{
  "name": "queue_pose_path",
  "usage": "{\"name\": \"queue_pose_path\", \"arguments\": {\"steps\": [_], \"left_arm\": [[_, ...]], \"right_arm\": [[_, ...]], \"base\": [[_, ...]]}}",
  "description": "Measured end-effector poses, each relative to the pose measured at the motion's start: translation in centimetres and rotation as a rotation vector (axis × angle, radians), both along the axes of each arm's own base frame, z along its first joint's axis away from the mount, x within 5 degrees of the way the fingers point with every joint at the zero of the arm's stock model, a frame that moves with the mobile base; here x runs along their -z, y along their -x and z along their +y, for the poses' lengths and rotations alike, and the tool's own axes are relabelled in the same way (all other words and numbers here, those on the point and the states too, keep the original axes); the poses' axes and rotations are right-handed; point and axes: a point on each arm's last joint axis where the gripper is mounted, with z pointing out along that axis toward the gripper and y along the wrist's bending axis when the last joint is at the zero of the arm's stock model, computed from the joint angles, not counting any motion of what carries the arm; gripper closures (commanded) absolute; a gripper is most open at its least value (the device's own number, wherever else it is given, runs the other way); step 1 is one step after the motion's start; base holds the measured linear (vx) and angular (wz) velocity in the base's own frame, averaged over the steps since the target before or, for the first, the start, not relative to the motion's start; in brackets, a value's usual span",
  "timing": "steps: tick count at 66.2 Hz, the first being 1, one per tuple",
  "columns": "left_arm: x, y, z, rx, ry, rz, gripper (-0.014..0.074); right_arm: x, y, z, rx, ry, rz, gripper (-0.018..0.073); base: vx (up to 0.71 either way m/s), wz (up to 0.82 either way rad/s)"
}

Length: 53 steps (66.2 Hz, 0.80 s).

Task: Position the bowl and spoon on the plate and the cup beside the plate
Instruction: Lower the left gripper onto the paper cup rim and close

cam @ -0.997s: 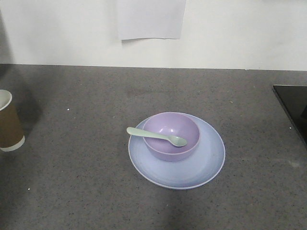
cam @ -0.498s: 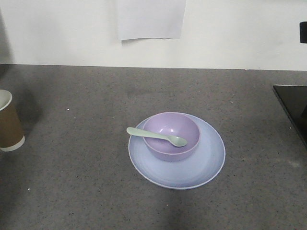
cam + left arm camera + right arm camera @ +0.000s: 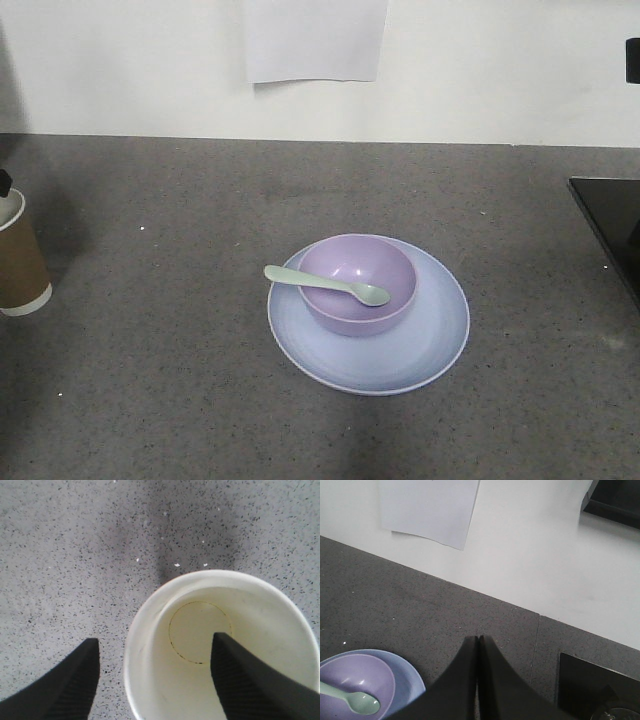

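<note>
Left gripper sits directly over the cup, pointing down at a tilt; I see its jaws spread, one finger inside the cup's white interior, the other outside the rim over the table, not closed on the wall. Right gripper is raised and angled toward the back wall, its jaws pressed together with nothing between them. Cup stands upright at the table's left edge, well apart from the plate, and looks empty inside. Bowl sits on the plate, toward its back left. Spoon lies across the bowl, scoop end inside, handle sticking out over the left rim. Front view shows only a dark sliver of the left arm above the cup; left wrist view alone shows the cup's inside. Right wrist view catches a paper sheet on the wall.
</note>
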Motion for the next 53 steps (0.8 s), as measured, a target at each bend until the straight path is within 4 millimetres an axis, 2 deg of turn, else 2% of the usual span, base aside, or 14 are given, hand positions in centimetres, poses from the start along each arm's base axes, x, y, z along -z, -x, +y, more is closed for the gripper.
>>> {"name": "queue_pose_path", "arguments": {"steps": [11,17,23,33,45,53], "left_arm": [[0.8,-0.4,0.1,0.0,0.001,0.025,0.0137],[1.3,-0.6,0.1,0.0,0.003,0.04,0.0194],[1.7,-0.8,0.2,0.0,0.006,0.056,0.0321],[1.9,-1.0,0.2,0.0,0.005,0.05,0.0606],[1.8,-1.4,-0.5,0.037,0.032,0.011,0.0604],[1.2,-1.9,-2.9,0.142,0.07,-0.017,0.0604]], "right_arm": [[0.0,0.0,0.0,0.003,-0.006,0.001,0.057],[0.0,0.0,0.0,0.003,-0.006,0.001,0.057],[0.0,0.0,0.0,0.003,-0.006,0.001,0.057],[0.0,0.0,0.0,0.003,-0.006,0.001,0.057],[0.0,0.0,0.0,0.003,-0.006,0.001,0.057],[0.0,0.0,0.0,0.002,-0.007,0.002,0.057]], "base": [[0.0,0.0],[0.0,0.0],[0.0,0.0],[0.0,0.0],[0.0,0.0],[0.0,0.0]]}}
